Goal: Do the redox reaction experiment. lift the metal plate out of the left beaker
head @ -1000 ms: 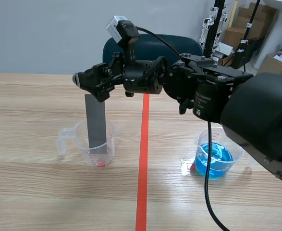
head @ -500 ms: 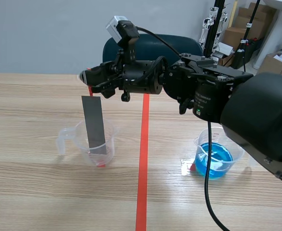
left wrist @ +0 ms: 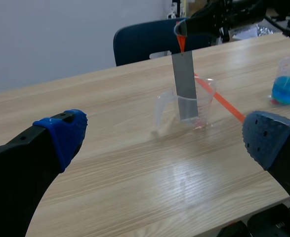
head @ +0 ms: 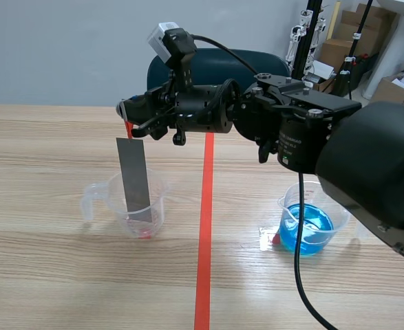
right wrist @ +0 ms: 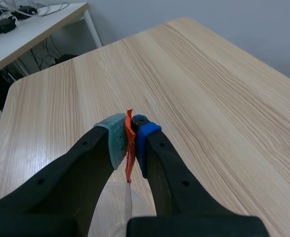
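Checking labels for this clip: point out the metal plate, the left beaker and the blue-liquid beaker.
metal plate [head: 134, 175], scene view, middle of grey face.
left beaker [head: 117, 213], scene view, clear side wall.
blue-liquid beaker [head: 306, 238], scene view, front wall.

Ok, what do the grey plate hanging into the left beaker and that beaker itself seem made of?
The flat grey rectangular plate looks like metal with a dull matte finish: even grey, thin, straight-edged, hanging stiff. Which metal I cannot tell. The clear handled beaker seems plastic rather than glass: slightly cloudy see-through wall, moulded handle, though that's uncertain.
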You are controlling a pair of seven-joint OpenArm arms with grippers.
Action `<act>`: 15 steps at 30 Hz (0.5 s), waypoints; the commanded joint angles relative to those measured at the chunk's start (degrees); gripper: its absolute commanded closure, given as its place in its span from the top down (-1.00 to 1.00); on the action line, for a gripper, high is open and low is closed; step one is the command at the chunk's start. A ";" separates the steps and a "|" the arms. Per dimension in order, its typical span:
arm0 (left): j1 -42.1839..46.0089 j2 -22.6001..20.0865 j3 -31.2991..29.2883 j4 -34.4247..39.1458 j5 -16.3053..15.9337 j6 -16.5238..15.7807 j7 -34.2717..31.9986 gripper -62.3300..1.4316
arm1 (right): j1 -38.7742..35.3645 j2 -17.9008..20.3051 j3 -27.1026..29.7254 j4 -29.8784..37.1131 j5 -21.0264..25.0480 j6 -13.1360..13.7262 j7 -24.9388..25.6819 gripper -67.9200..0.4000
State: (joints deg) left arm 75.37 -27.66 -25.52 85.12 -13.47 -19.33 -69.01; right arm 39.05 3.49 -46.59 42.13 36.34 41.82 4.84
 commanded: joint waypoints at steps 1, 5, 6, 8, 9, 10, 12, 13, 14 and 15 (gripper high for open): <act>0.07 0.17 0.26 0.70 -0.39 0.07 -0.44 1.00 | 0.44 -0.31 -0.02 1.68 -1.88 0.90 -0.42 -0.98; 0.07 0.15 0.26 0.72 -0.42 0.07 -0.46 1.00 | -0.76 -0.09 0.02 4.02 -5.14 0.90 0.70 -0.98; 0.07 0.15 0.26 0.76 -0.42 0.07 -0.59 1.00 | -1.31 0.09 0.02 4.83 -5.62 0.90 1.05 -0.98; 0.07 0.15 0.26 0.76 -0.42 0.09 -0.57 1.00 | -2.32 0.46 0.07 6.29 -6.86 0.90 1.90 -0.98; 0.07 0.15 0.28 0.76 -0.37 0.07 -0.57 1.00 | -3.06 0.83 0.07 7.21 -7.45 0.90 2.45 -0.98; 0.07 0.17 0.31 0.74 -0.42 0.09 -0.57 1.00 | -3.69 1.20 0.07 8.24 -7.78 0.90 3.04 -0.98; 0.07 0.15 0.33 0.76 -0.42 0.07 -0.59 1.00 | -5.14 2.27 0.07 10.91 -7.89 0.90 3.45 -0.98; 0.07 0.15 0.33 0.81 -0.42 0.07 -0.61 1.00 | -5.79 2.78 0.07 12.22 -7.98 0.90 3.45 -0.98; 0.07 0.15 0.33 0.87 -0.42 0.07 -0.68 1.00 | -6.47 3.39 0.07 13.79 -8.15 0.90 3.48 -0.98; 0.07 0.15 0.33 0.87 -0.42 0.07 -0.90 1.00 | -7.08 3.98 0.09 15.41 -8.55 0.90 3.63 -0.98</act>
State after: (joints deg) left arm 75.37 -27.64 -25.52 85.12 -13.47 -19.33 -68.84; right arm 31.46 6.72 -46.59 56.05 27.77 41.91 7.90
